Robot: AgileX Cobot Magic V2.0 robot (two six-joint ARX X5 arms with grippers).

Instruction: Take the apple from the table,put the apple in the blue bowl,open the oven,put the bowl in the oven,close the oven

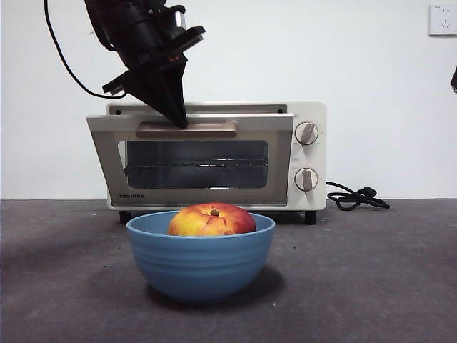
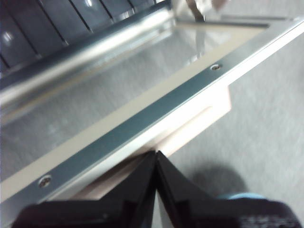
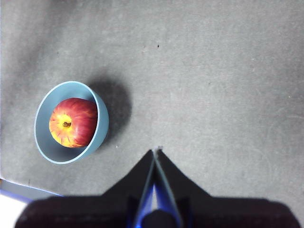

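Left pincer point(image 1: 180, 121), pressed together, touches the oven point(image 1: 214, 157) handle point(image 1: 187, 129); apple point(image 1: 211, 220) sits in blue bowl point(image 1: 200, 261) at six o'clock.

Front cam sits low, about counter point(image 1: 64, 286) height, facing level at the oven point(image 1: 214, 157), w/ the blue bowl point(image 1: 200, 261) close up. Left wrist cam looks past its end effector point(image 2: 156, 154), pressed very near the oven's door edge point(image 2: 156, 116); blurry, so it probably faces down. Right wrist cam hangs high, looking straight down on counter point(image 3: 213, 85) and bowl point(image 3: 71, 122). Front and right views share the bowl.
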